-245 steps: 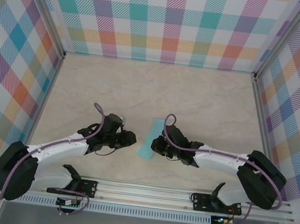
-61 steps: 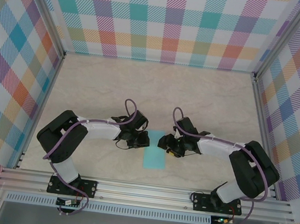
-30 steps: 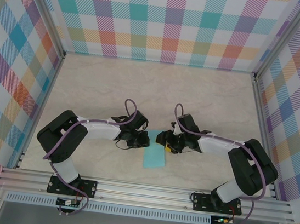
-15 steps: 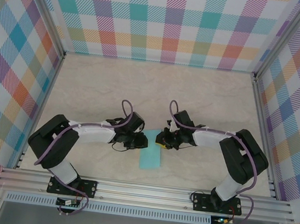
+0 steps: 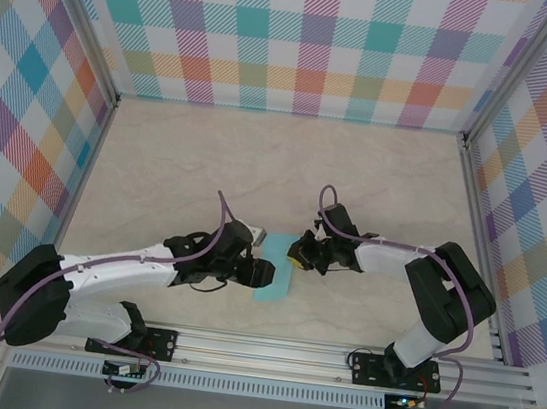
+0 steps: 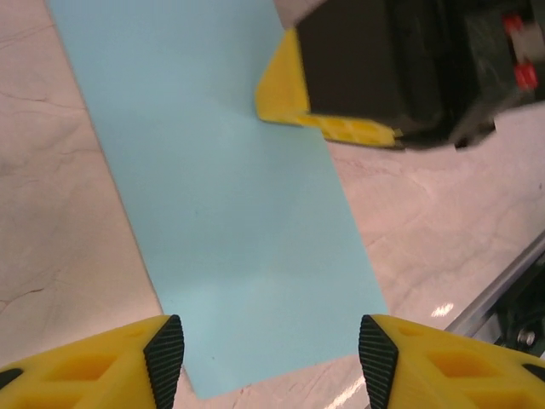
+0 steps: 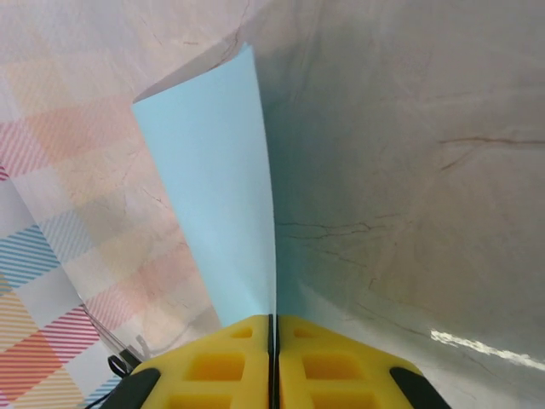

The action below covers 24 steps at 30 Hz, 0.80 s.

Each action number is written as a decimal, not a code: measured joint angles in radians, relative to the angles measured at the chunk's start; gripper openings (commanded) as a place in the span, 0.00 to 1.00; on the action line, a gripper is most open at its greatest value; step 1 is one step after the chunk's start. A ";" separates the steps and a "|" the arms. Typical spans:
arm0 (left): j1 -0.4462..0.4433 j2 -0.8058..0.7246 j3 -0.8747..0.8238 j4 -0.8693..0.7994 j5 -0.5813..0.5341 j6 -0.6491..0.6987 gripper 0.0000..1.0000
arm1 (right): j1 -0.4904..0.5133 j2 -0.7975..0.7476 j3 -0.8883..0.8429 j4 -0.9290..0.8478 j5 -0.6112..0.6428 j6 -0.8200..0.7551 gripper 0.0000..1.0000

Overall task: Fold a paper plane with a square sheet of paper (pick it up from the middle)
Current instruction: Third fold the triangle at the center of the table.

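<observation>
The sheet of paper [image 6: 230, 213] ahead of your left gripper [image 6: 269, 362] looks matt, smooth and thin. Your fingers [image 6: 443, 362] are moulded yellow plastic with dull black pads [image 6: 164, 354]. The marble-look table [image 6: 51, 213] beneath them is glossy, and the rail [image 5: 265, 349] behind your wrists is brushed metal.

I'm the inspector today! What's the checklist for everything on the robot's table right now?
Surface: pale marbled table.
Job's things: turquoise paper, a long rectangle, one edge pinched.
Clutter: nothing seen.
Grippers: left gripper open, a finger on each side of the paper's end; right gripper shut on the paper's edge.
Cables: purple cables loop along both arms.
Surroundings: colourful checked walls; metal rail at the front.
</observation>
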<state>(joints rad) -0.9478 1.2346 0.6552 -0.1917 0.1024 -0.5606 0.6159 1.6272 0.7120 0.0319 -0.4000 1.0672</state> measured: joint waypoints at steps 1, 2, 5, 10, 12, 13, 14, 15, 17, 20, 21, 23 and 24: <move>-0.030 0.002 0.001 -0.009 -0.019 0.017 0.61 | 0.000 -0.002 0.000 0.003 0.002 0.005 0.10; -0.060 0.006 0.005 -0.024 -0.042 0.033 0.62 | 0.000 -0.002 0.000 0.005 0.003 0.008 0.10; -0.159 0.056 0.047 -0.076 -0.115 0.085 0.63 | 0.001 -0.002 0.000 0.005 0.003 0.018 0.10; -0.301 0.214 0.172 -0.137 -0.252 0.155 0.65 | 0.001 -0.002 0.000 0.004 0.003 0.018 0.11; -0.351 0.273 0.224 -0.164 -0.322 0.173 0.66 | 0.001 -0.002 0.000 0.003 0.004 0.018 0.11; -0.369 0.298 0.246 -0.180 -0.356 0.179 0.66 | 0.001 -0.002 0.000 0.002 0.004 0.018 0.11; -0.385 0.325 0.269 -0.196 -0.393 0.184 0.66 | 0.001 -0.002 0.000 0.001 0.005 0.018 0.11; -0.398 0.352 0.291 -0.212 -0.432 0.188 0.66 | 0.001 -0.002 0.000 0.000 0.006 0.018 0.11; -0.417 0.399 0.327 -0.245 -0.499 0.191 0.65 | 0.001 -0.002 0.000 -0.003 0.006 0.018 0.11; -0.433 0.455 0.370 -0.290 -0.590 0.190 0.59 | 0.001 -0.002 0.000 -0.011 0.006 0.018 0.12; -0.435 0.464 0.377 -0.303 -0.612 0.190 0.56 | 0.001 -0.002 0.000 -0.013 0.007 0.018 0.12; -0.436 0.467 0.380 -0.313 -0.644 0.190 0.46 | 0.001 -0.002 0.000 -0.018 0.007 0.017 0.12; -0.436 0.466 0.380 -0.318 -0.659 0.189 0.42 | 0.001 -0.002 0.000 -0.022 0.007 0.017 0.12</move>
<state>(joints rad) -1.3834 1.7008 1.0355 -0.5095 -0.5564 -0.3717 0.6170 1.6257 0.7124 0.0101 -0.3931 1.0843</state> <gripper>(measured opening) 0.489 0.118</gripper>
